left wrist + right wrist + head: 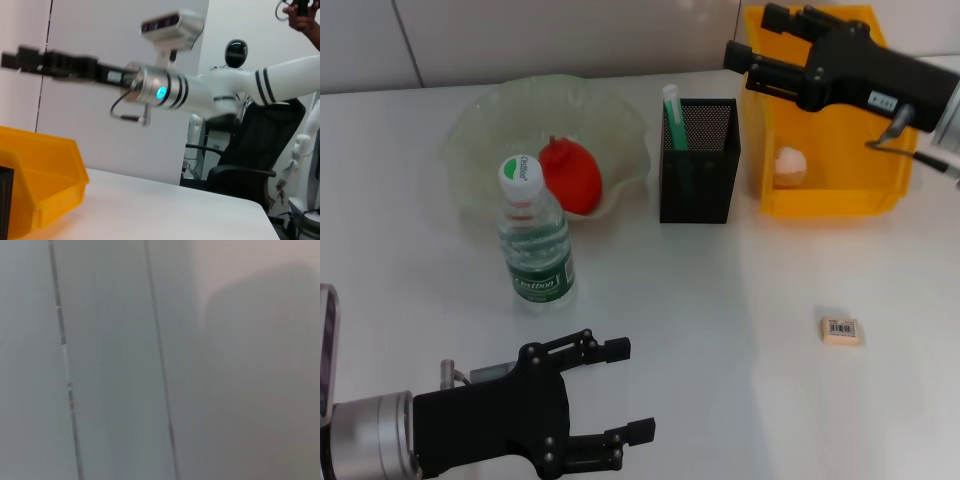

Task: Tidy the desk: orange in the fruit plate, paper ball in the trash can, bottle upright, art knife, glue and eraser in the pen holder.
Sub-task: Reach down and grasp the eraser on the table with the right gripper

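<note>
The orange (570,176), reddish in tone, already lies in the translucent fruit plate (480,125) at the far left of the white counter (720,350), and the bottle (534,240) stands upright just in front of that plate, its green and white cap up. Right of the plate stands the black mesh pen holder (700,165), with a green and white stick-shaped item (674,115) poking out of its left corner; whether that is the glue or the art knife cannot be told. Just beside the holder on its right is the yellow bin serving as trash can (820,200), and the pale paper ball (789,166) lies inside it against the left wall. The eraser (840,331) lies flat on the counter, well apart from the holder, toward the near right. The right gripper (745,40) hangs in the air above the back of the trash can, its dark fingers spread apart and holding nothing; the left wrist view shows that same arm stretched out over the yellow bin's rim (45,160). The left gripper (635,390) sits low at the near left edge, in front of the bottle, its fingers (610,349) wide open and empty.
</note>
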`<state>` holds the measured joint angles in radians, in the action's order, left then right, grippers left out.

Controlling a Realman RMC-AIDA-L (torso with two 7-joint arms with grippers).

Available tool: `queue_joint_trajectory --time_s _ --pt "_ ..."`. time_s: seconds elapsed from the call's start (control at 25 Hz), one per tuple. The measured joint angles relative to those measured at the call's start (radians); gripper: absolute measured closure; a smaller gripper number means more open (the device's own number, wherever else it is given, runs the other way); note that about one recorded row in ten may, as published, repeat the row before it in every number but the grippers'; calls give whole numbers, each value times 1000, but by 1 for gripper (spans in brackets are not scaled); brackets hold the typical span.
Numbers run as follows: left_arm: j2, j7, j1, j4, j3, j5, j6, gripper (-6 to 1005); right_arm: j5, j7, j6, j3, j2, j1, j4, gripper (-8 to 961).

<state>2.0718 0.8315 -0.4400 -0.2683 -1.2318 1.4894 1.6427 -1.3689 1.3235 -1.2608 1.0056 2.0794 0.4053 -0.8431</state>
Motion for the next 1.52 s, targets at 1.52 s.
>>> queue_joint_trajectory --time_s 1.52 --pt "-4 -15 11 -3 5 2 16 185 -1407 823 -528 352 3 162 -582 203"
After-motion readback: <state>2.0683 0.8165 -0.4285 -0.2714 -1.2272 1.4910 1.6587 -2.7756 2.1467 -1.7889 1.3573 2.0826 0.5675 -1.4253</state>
